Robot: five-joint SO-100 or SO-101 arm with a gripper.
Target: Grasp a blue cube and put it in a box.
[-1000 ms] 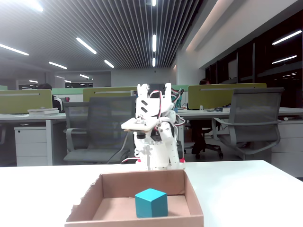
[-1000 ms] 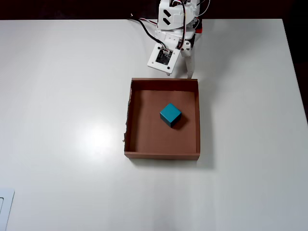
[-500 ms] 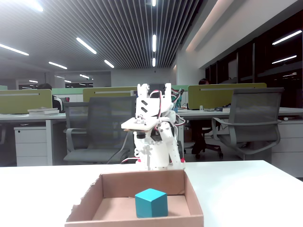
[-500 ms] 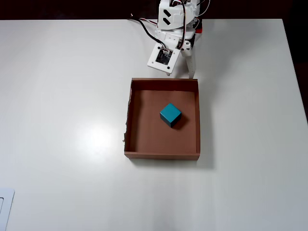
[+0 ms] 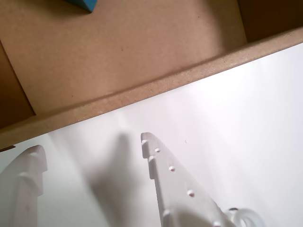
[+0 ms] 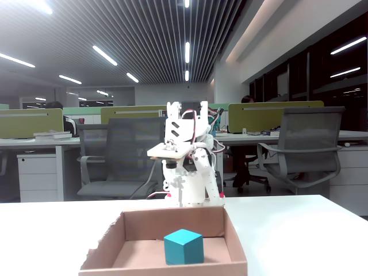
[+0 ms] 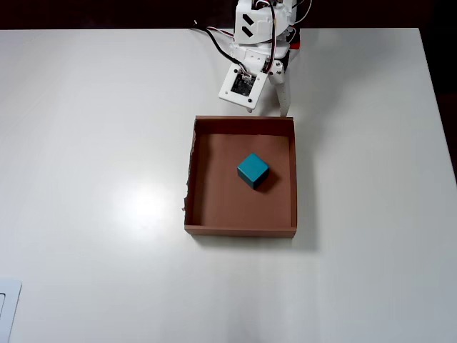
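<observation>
Inside the box: cube down, pincer clear

Your blue cube (image 7: 253,168) sits on the floor of the box (image 7: 206,209), a bit toward the wall nearest the arm, touching no wall. Your pincer (image 5: 90,151) is outside that wall, over the bare white desk (image 7: 100,128), fingers (image 5: 163,175) apart and holding nothing. Wrist view shows only a corner of the cube (image 5: 85,4) at the top edge, well beyond the fingertips.
</observation>
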